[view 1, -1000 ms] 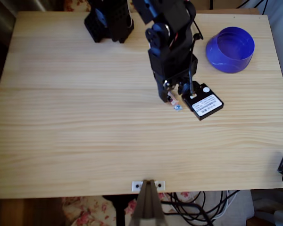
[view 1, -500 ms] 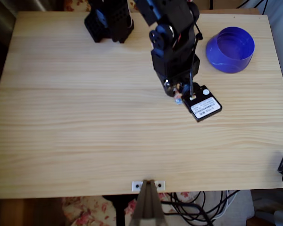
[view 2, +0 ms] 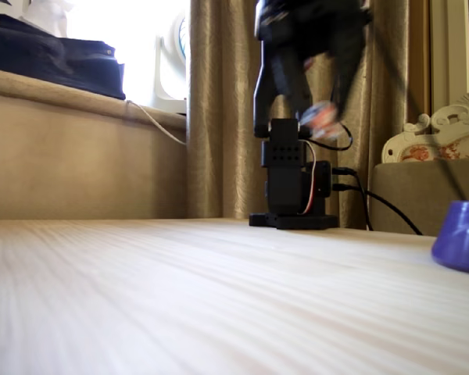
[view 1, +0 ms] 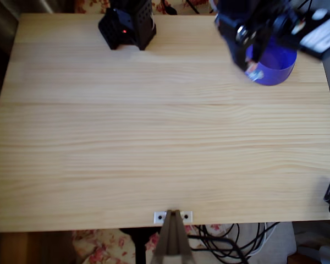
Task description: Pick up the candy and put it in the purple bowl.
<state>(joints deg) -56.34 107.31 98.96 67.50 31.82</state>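
**Candy carried high, almost at the bowl**

Your black two-finger end effector (view 1: 252,67) is clenched on the small wrapped candy with the pale body and light-blue twisted ends (view 1: 254,73). In the overhead view the candy sits at the 9 o'clock rim of the round blue-purple plastic bowl (view 1: 279,65), overlapping the near wall, not yet over the hollow. That bowl stands toward the 1 o'clock corner of the pale pine bench (view 1: 154,143). In the fixed view the candy (view 2: 322,116) hangs well above the bench surface, in front of the black arm base (view 2: 293,183) at 12 o'clock, with the bowl (view 2: 463,234) low at the 3 o'clock edge.

Both views show the arm smeared by motion blur, so I cannot tell how much of the wrapper the fingers hold; it looks like a hold on the body, with a wrapper end sticking out.

What could go wrong from here, as I judge it:

- Let go now and the candy would likely strike the rim or fall outside at the bowl's 9 o'clock side. Carry on toward 3 o'clock until it is over the middle.
- A fast swing may fling the candy loose. Slow down before you open.
- Coming down too low could knock the light plastic bowl and slide it toward the bench edge. Stay above the rim.
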